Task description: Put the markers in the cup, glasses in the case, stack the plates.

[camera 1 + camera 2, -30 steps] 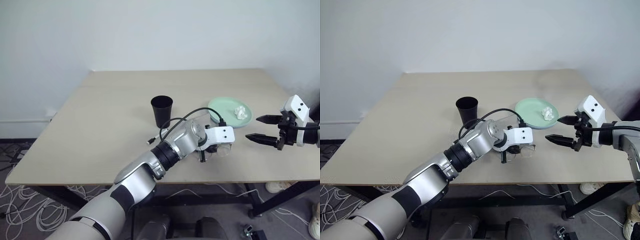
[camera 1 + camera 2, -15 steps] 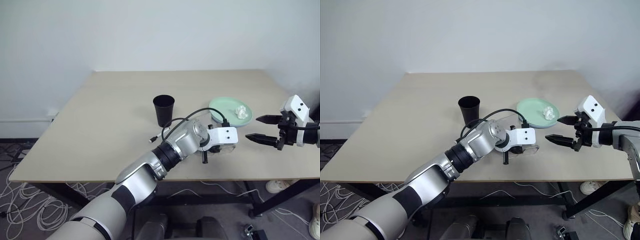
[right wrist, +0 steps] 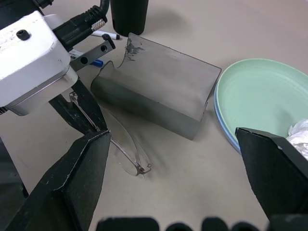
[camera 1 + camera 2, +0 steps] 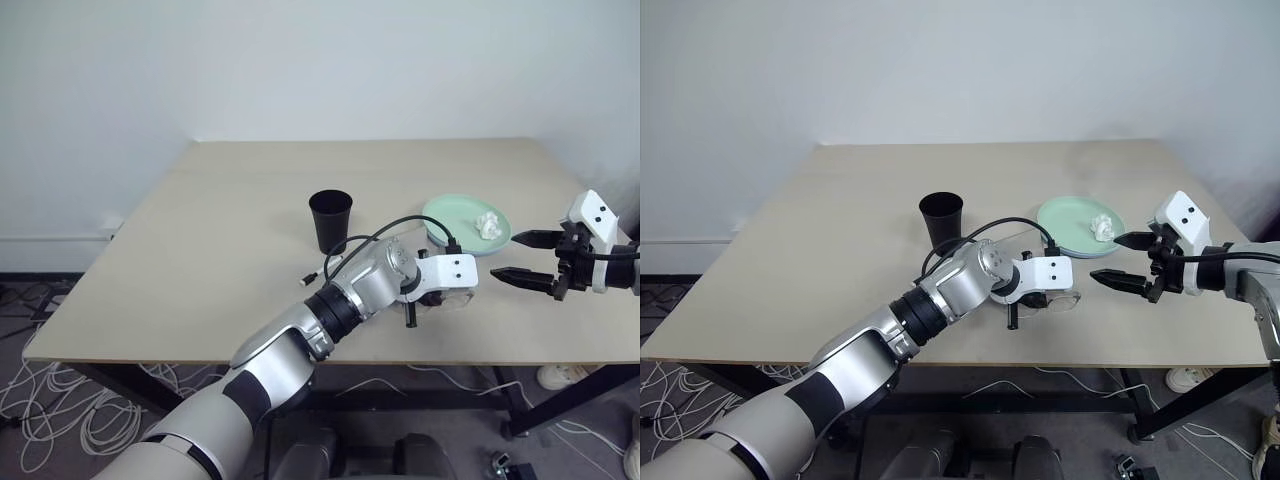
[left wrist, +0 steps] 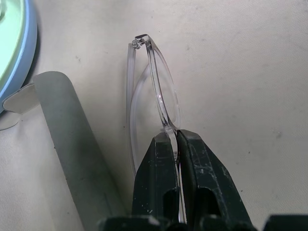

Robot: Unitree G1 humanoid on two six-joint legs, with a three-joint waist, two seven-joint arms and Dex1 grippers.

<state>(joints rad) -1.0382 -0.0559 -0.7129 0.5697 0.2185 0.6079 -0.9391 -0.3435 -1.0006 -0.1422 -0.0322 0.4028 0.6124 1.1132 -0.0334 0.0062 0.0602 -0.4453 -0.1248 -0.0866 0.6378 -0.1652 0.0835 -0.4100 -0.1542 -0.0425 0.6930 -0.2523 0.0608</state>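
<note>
White walls are backing a pale beige wooden table (image 4: 220, 250), which is carrying everything the task needs within reach of both arms. Near the front edge, the left gripper (image 5: 177, 144) is pinching the thin clear-lensed wire-framed glasses (image 5: 159, 103) at the bridge, its two black fingers pressed tight on the frame, probably because that is the stiffest point to lift by without bending the temples. The glasses are lying just beside the grey felt-like rectangular case (image 3: 159, 96), which is sitting with one end open so the glasses can likely go straight in. The right gripper (image 4: 522, 256) is hovering off to the right of the case with its jaws spread wide and nothing between them, seemingly waiting to steady the case or receive the glasses. Behind the case, the black tapered plastic cup (image 4: 330, 220) is standing upright with a white-barrelled marker (image 4: 315, 276) lying beside it. The mint green round plate (image 3: 262, 96) is resting on the light blue plate (image 3: 219, 120), holding a crumpled white tissue (image 4: 489, 224).
</note>
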